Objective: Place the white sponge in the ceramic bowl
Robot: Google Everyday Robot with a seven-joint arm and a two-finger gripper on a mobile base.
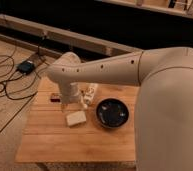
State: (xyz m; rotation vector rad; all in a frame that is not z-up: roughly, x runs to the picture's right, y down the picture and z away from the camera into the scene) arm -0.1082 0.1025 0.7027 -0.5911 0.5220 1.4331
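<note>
Arm (165, 100): a bulky cream-white segment fills the right side of the view, nearest the camera. A slimmer link runs from it leftward over the desk (65, 142), bends at an elbow and turns down to the gripper (71, 103).
Gripper position: at the lower end of the arm, over the rear left part of the desk. It is just behind the white sponge (76, 118) and left of the ceramic bowl (112, 112).
Gripper opening: cannot tell from this view.
White sponge: a cream block lying flat on the desk, just in front of the gripper. It is close to the left side of the ceramic bowl but outside it. Contact with the gripper is not visible.
Ceramic bowl: round, dark and glossy, upright on the desk right of centre, with pale reflections inside.
Bottle (91, 93): slim and white, at the rear of the desk between the gripper and the ceramic bowl. Whether it stands or leans cannot be told.
Small dark object (54, 97): at the rear left of the desk, left of the gripper; its kind cannot be told.
Desk: light wooden planks.
Floor: black cables (5, 85) and a dark box (26, 66) lie left of the desk.
</note>
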